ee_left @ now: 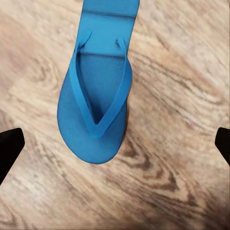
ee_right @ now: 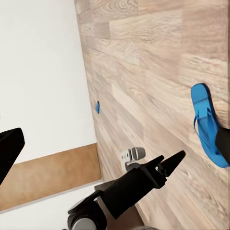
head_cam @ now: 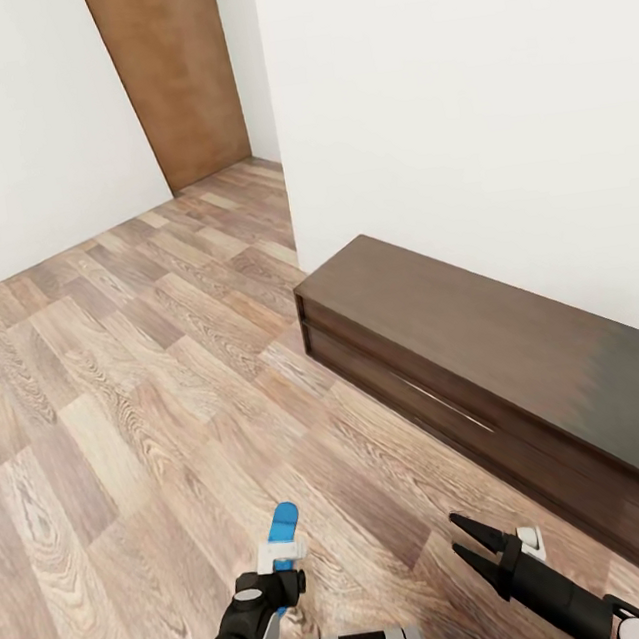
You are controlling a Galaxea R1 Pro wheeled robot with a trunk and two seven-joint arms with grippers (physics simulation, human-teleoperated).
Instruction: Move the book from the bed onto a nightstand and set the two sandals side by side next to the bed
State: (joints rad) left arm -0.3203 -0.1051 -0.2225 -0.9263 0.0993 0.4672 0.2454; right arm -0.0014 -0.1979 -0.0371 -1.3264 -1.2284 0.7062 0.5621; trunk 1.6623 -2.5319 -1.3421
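One bright blue sandal (ee_left: 98, 91), flat with a V-shaped toe strap, lies on the brown wood-grain plank floor (head_cam: 117, 386) directly under the left pincer (head_cam: 280, 557), whose jaws stand wide, not touching it. Right pincer (head_cam: 475, 541) wide, empty. A low glossy dark-brown cabinet (head_cam: 486, 358) lines the white wall (head_cam: 451, 90).

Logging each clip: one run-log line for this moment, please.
left gripper: jaws open over sandal on floor | right gripper: jaws open, empty
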